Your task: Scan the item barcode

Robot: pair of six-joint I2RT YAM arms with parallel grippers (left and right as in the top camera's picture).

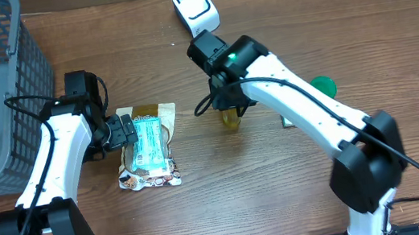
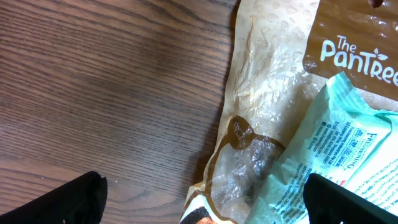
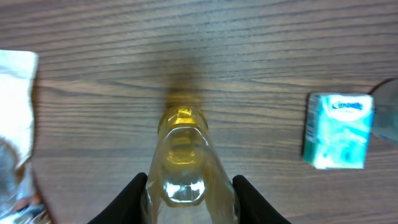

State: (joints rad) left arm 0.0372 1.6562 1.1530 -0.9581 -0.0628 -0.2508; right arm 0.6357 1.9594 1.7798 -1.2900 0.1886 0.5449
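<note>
**Table stock, left to right**

- **Mesh basket** (image 1: 22, 53): grey, at the far left edge. Not involved.
- **Left gripper** (image 1: 124, 131): jaws spread wide and holding nothing, set at the left edge of the snack packets.
- **Brown snack bag** (image 1: 162, 111) with a **teal packet** (image 1: 146, 142) lying on top of it. Both are soft and crinkly, flat on the wood.
- **Scanner** (image 1: 195, 6): white, at the far edge of the table, well apart from everything else.
- **Right gripper** (image 1: 228, 103): clamped on the bottle, with one finger (image 3: 134, 196) against each side of its body.
- **Bottle** (image 1: 231, 119): the item for scanning, I judge. It sits mid-table, right of the packets and nearer to me than the scanner.
  - Description: clear walls, yellow liquid, narrow neck. I cannot tell whether it stands or lies. No barcode is visible from here.
  - Handling: likely rigid, smooth and round, so prone to twist or slip. The liquid adds weight and will slosh.
  - Best hold: across the broad body, below the neck and off any label.
- **Teal carton** (image 3: 339, 130): small, to the right of the bottle.
- **Green object** (image 1: 321, 85): half hidden behind the right arm.
</note>
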